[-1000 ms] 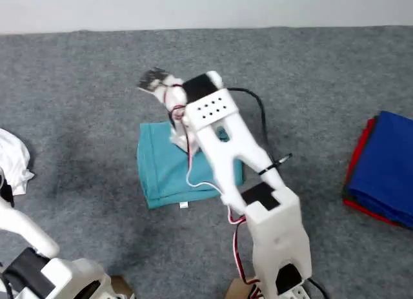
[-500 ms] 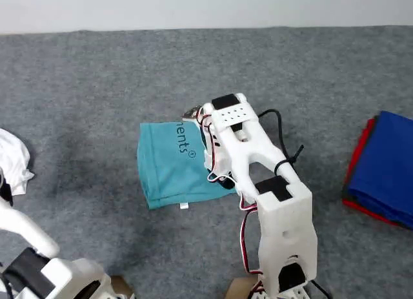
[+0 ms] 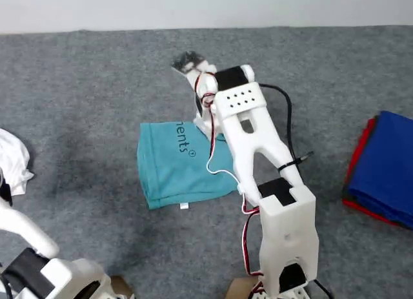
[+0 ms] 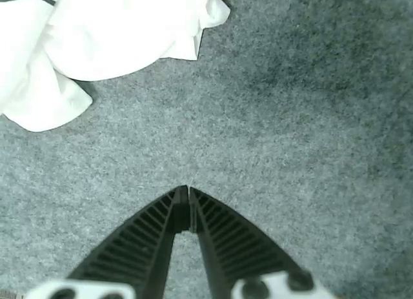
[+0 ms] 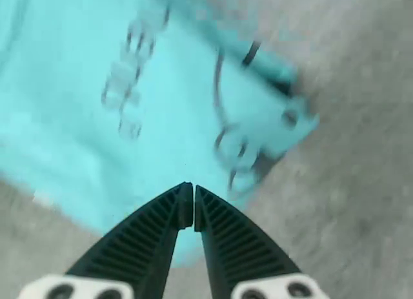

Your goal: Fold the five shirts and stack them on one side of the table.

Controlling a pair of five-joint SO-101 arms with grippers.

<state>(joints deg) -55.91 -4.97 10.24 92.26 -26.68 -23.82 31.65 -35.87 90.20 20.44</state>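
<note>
Left fingers (image 4: 151,233) and right fingers (image 5: 218,233) closed, empty; print on teal shirt (image 3: 169,170) seemingly unreadable.

Worktop (image 3: 97,73): covered in grey carpet-like cloth.
Centre: teal shirt (image 3: 169,170), folded.
Left edge: white shirt (image 3: 11,158), crumpled.
Right edge: blue shirt (image 3: 387,166) stacked on red shirt (image 3: 357,160).

Teal shirt (image 3: 169,168) is matt cloth, table covering (image 3: 90,86) rough felt, right arm (image 3: 255,147) smooth white plastic.

Dark lettering (image 3: 183,139) on the folded teal shirt (image 3: 169,175), partly covered, no whole word readable, small white tag (image 3: 184,205) at its near edge, too small to read
</note>
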